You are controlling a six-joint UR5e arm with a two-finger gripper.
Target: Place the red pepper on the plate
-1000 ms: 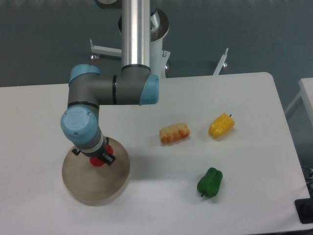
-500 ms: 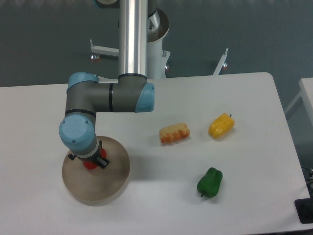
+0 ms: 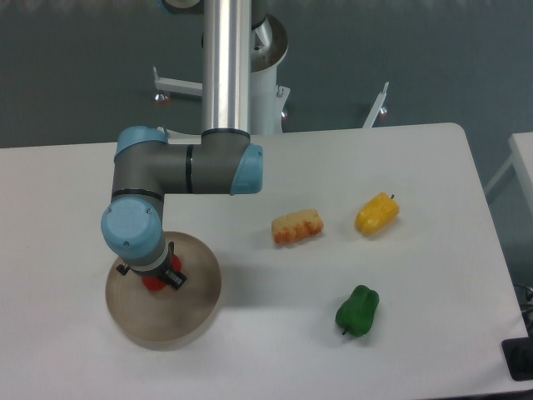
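Observation:
The round beige-tan plate [image 3: 187,308] lies at the front left of the white table. My gripper [image 3: 155,278] hangs over the plate's upper middle, mostly hidden under the arm's wrist. Only a sliver of the red pepper [image 3: 153,283] shows below the wrist, between the dark fingers, low over or on the plate. I cannot tell whether it touches the plate. The jaws look closed around the red pepper.
A golden-brown bread roll [image 3: 297,227] lies at the table's middle. A yellow pepper [image 3: 376,214] lies to its right. A green pepper [image 3: 357,310] lies at the front right. The arm's column [image 3: 226,67] rises at the back.
The wrist moved left and slightly down a second ago, carrying the red pepper a little way over the plate's upper middle. In the last half second it barely moved.

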